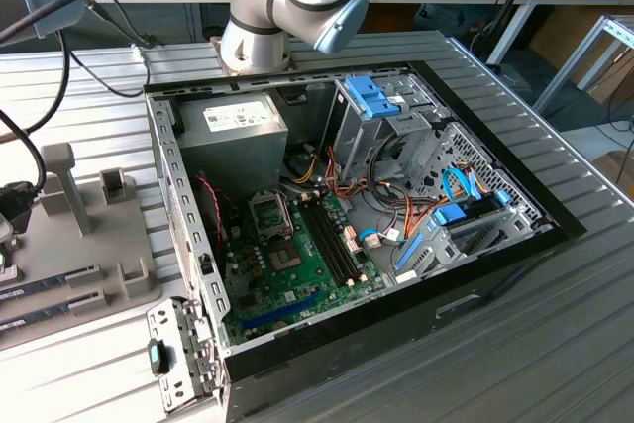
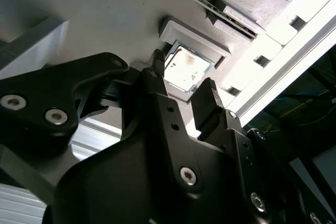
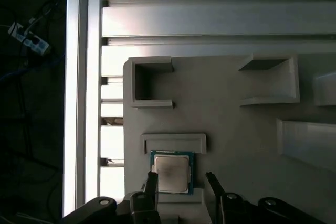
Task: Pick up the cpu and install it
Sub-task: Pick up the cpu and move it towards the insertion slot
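The cpu (image 3: 171, 172) is a small square chip with a silver-grey top, and it lies flat in a shallow seat of a pale grey holder plate (image 3: 231, 129). In both wrist views my gripper (image 3: 181, 181) hangs over it, open, with one black finger (image 3: 151, 188) at one edge of the chip and the other finger (image 3: 212, 182) a little off the opposite edge. The second wrist view shows the cpu (image 2: 186, 69) between the two fingertips of the gripper (image 2: 182, 72). I cannot tell whether either finger touches the chip. In the exterior view the open computer case (image 1: 515, 245) shows the green motherboard (image 1: 297, 260) with its socket (image 1: 269, 211).
The holder plate (image 1: 89, 255) with raised blocks and slots sits on the slatted metal table at the exterior view's left of the case. A grey power-supply box (image 1: 233, 131), drive cages with blue tabs (image 1: 374, 96) and loose cables fill the case. The arm's base (image 1: 267, 17) stands behind it.
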You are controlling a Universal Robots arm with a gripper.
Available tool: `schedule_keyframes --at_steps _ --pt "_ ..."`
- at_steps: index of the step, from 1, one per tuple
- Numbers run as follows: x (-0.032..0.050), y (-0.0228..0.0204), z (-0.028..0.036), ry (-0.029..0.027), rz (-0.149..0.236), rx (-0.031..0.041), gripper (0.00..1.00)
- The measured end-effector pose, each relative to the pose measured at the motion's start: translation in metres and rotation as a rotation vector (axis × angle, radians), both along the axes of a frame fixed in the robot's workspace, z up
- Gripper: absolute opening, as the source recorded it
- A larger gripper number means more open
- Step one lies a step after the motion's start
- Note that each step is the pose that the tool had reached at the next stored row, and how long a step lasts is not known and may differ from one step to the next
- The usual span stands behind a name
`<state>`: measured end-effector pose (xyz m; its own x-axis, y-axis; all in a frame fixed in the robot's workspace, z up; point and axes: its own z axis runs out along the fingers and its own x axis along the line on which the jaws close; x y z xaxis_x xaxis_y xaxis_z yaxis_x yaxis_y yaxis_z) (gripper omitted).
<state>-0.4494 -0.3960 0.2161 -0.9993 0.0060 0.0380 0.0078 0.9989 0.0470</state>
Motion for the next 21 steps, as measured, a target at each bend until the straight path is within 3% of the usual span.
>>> schedule_keyframes --at_steps 5,11,14,15,21 --pt "-0.0039 0.0024 -0.0073 -0.0001 0.004 0.0 0.48" --pt "-0.0039 0.0024 -0.0075 0.0001 0.004 -0.0001 0.48" --pt "-0.004 0.0024 -0.0076 0.0001 0.004 -0.0001 0.55" --pt "-0.004 0.0024 -0.0077 0.0001 0.004 -0.0001 0.62" --pt "-0.004 0.0014 -0.0086 0.0 0.004 -0.0001 0.62"
